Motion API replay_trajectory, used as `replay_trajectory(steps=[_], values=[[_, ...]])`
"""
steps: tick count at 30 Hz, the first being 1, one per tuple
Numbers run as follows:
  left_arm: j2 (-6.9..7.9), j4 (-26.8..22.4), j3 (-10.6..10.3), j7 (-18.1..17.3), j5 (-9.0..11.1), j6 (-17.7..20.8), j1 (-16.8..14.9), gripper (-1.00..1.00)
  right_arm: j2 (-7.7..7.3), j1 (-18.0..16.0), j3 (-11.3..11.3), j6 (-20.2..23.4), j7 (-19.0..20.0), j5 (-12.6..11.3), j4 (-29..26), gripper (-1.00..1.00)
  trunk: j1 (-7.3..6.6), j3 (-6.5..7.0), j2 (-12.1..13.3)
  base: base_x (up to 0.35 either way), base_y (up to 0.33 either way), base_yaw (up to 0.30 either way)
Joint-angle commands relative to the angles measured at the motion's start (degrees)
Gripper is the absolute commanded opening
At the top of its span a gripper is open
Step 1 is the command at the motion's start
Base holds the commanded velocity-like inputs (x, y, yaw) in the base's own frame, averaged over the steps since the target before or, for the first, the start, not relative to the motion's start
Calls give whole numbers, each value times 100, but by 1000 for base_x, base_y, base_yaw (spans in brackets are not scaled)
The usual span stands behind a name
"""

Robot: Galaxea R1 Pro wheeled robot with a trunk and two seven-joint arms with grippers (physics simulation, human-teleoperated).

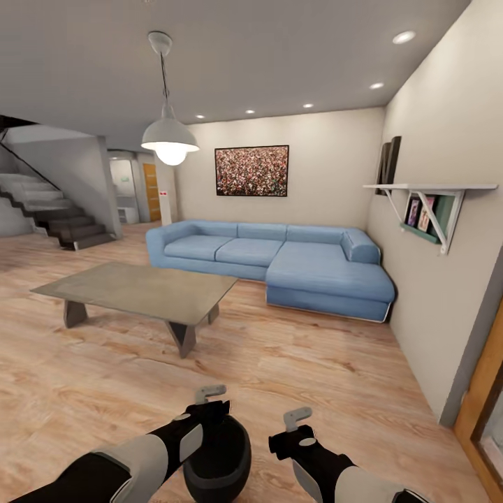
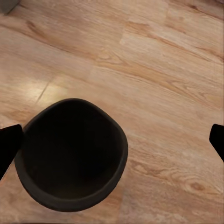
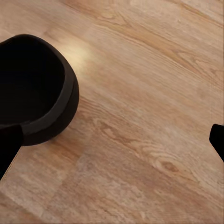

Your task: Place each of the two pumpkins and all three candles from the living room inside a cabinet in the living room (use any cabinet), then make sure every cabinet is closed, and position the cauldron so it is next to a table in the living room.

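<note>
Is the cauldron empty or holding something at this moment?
Empty: the left wrist view looks straight into the cauldron, showing only its dark inside, mouth up on the wood floor.

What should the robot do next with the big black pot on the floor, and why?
Probably lower the left claw onto the pot rim and close on it. The pot sits on the wood floor, well short of the grey table it belongs beside. The left claw is open right above it, with the pot's mouth between its fingers in the left wrist view, so gripping likely comes first.
</note>
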Motion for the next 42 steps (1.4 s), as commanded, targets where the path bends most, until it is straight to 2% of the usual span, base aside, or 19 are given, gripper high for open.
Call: replay_trajectory(steps=[1, 15, 34, 42], values=[[-5, 23, -48, 4, 39, -37, -10, 100, 0, -3, 40, 11, -29, -33, -4, 100, -1, -6, -3, 0, 0, 291], [-5, 23, -48, 7, 39, -32, -10, 100, 0, -3, 43, 11, -29, -33, -5, 100, -1, -6, -3, 0, -12, 291], [-5, 23, -48, 3, 39, -36, -10, 100, 0, -3, 49, 11, -29, -33, -6, 100, -1, -93, -3, 0, -278, 255], [-5, 23, -48, 6, 39, -37, -10, 100, 0, -3, 49, 11, -29, -32, -6, 100, -1, -150, -3, 0, -44, 210]])
